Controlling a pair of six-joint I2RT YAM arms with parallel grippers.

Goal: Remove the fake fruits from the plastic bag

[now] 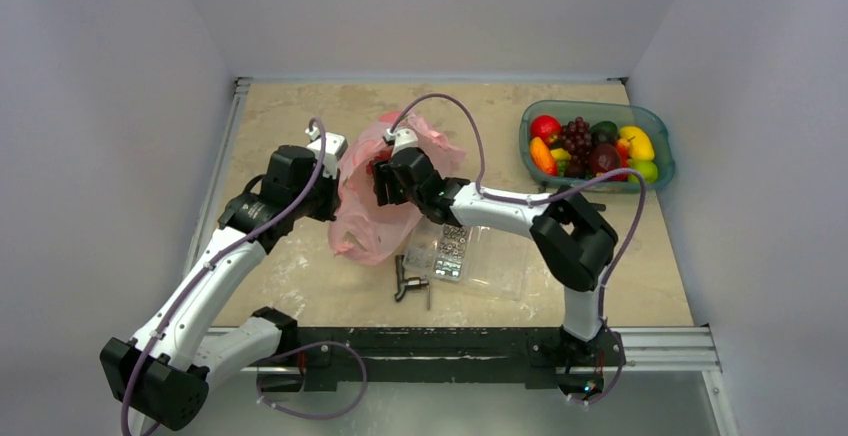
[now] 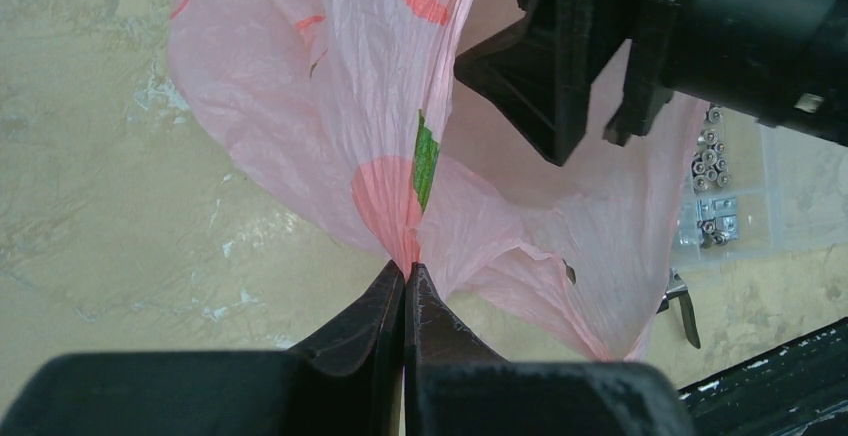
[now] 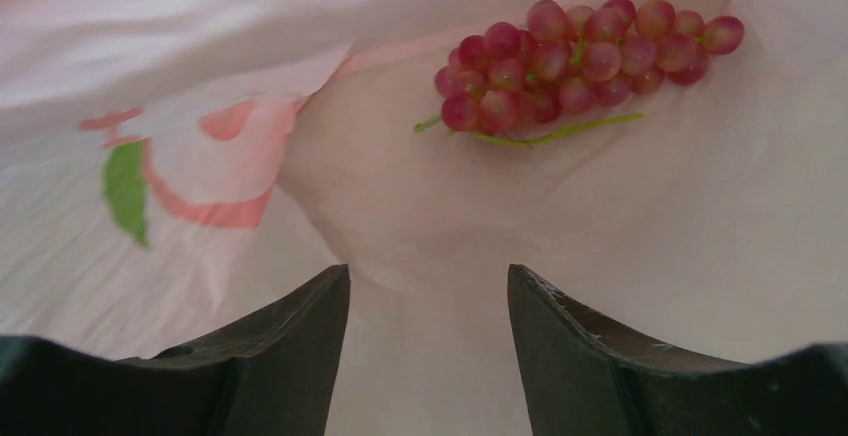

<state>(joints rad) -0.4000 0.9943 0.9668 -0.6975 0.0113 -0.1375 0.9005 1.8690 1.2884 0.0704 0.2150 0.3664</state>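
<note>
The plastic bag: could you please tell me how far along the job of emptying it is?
Not done yet: several fruits lie in the green tub. In hand: the left gripper, jaws shut, pinches the plastic bag, while the right gripper reaches inside, jaws apart. Left: the red grape bunch lies in the bag, not yet gripped.

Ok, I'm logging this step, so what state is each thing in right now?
plastic bag: pinched at one edge, mouth open, grapes inside.
left gripper: shut on the plastic bag's edge.
right gripper: inside the bag, jaws apart, holding nothing.
grape bunch: lying loose on the bag's film, untouched.
fruit bin: upright, filled with fruits.
screw box: lying flat beside the bag; lid state unclear.
</note>
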